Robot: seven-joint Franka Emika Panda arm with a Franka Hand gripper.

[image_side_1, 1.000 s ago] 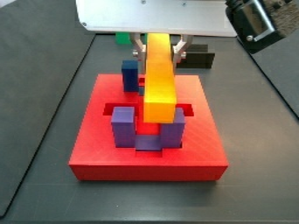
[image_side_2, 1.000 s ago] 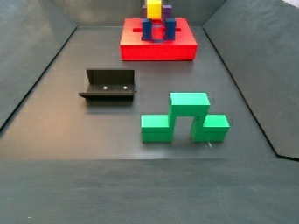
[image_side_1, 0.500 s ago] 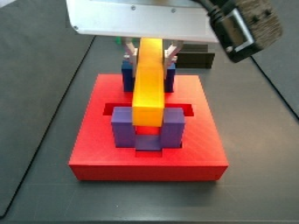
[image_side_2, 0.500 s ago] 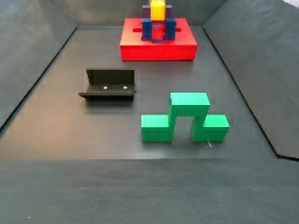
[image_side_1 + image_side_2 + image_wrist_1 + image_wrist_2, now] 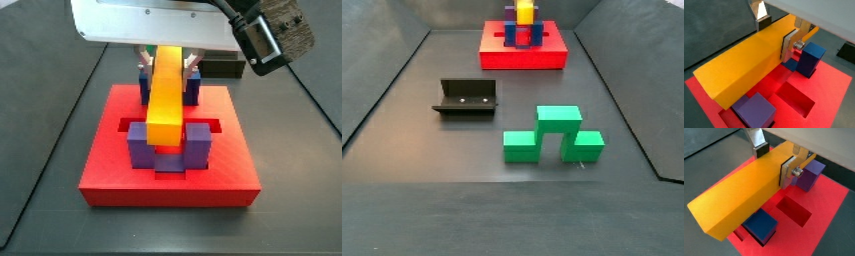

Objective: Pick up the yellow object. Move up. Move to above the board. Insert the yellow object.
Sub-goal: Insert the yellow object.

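Observation:
My gripper point(image 5: 168, 62) is shut on the yellow object point(image 5: 166, 92), a long yellow bar with orange sides. The bar is held about level, pointing towards the front of the board point(image 5: 120, 175), a red slab. Its near end is above the two purple posts point(image 5: 139, 143) at the front slot. In both wrist views the silver fingers point(image 5: 789, 46) point(image 5: 787, 171) clamp the bar point(image 5: 747, 67) point(image 5: 741, 198) across its width, above the board point(image 5: 834, 97) point(image 5: 831, 223). In a side view the bar point(image 5: 524, 12) stands over the board point(image 5: 523, 58) at the far end of the floor.
Blue posts point(image 5: 811, 57) point(image 5: 761, 225) and purple posts point(image 5: 754, 111) point(image 5: 811, 175) stand beside an open recessed slot point(image 5: 794, 97) point(image 5: 794, 210). The fixture point(image 5: 466, 97) and the green blocks point(image 5: 552, 135) stand on the dark floor away from the board.
The gripper has come down a little with the yellow bar. The bar's near end is still above the front purple posts.

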